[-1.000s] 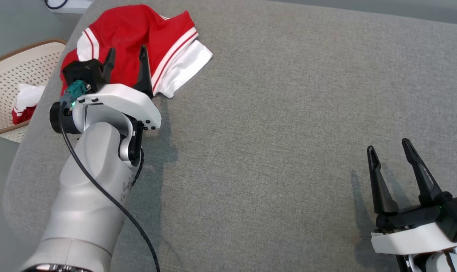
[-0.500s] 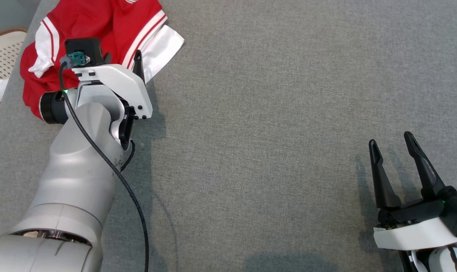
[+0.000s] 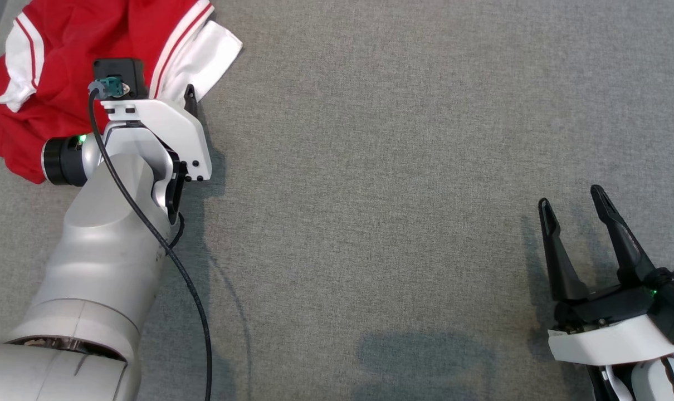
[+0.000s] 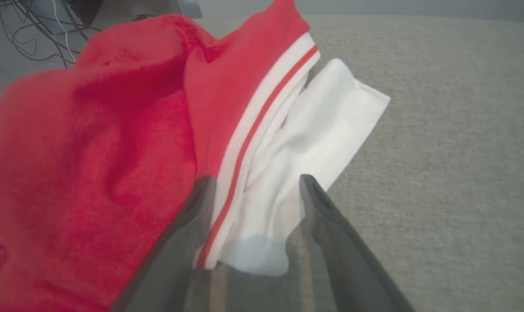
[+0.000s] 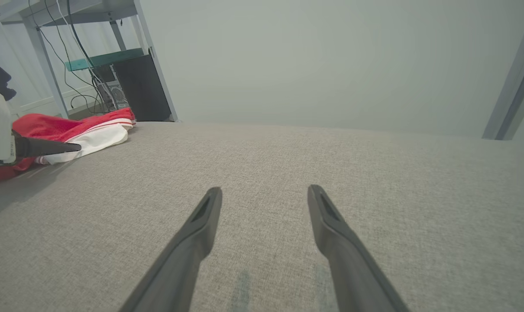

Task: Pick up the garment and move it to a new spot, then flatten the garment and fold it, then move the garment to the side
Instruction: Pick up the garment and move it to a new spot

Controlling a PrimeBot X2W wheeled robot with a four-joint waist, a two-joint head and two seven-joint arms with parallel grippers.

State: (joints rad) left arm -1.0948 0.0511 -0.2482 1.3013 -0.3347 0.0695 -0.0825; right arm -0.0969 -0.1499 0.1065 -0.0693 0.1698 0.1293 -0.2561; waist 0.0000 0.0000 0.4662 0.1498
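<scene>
**Approach to the first grasp.**

- **Near right edge of the grey pad (image 3: 370, 167):** the right gripper (image 3: 570, 196) hovers over bare fabric, jaws apart and holding nothing, placed much as it was a second ago.
- **Near left:** the left arm (image 3: 103, 250) reaches away toward the far left corner.
- **Change over the last second:** the head camera has swung, so the whole scene has slid across the head view. Relative to the garment, though, the left gripper (image 4: 257, 178) has tipped downward. It has also come down towards the white-trimmed edge.
- **Left jaws:** they stand apart, one finger on each side of the white hem (image 4: 305, 130) and its red stripe, and have not yet closed on it.
- **Far left corner:** the garment (image 3: 81, 33), red with white trim, lies crumpled and unlifted.
- **Judgement:** the pick appears set up, and closing on the hem looks like the next step. A grip on so thin an edge may catch only a single layer.
</scene>
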